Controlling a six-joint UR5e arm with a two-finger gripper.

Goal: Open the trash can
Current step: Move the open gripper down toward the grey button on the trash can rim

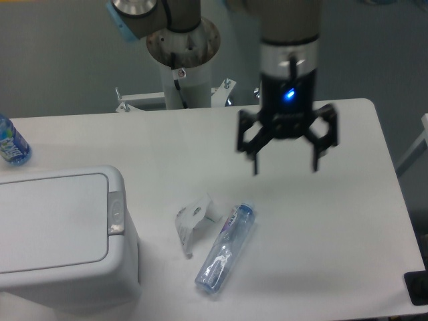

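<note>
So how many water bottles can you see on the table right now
2. One clear bottle lies on its side near the table's middle front, beside a crumpled wrapper. The other sits at the far left edge, cut off by the frame. None seem hidden.
</note>
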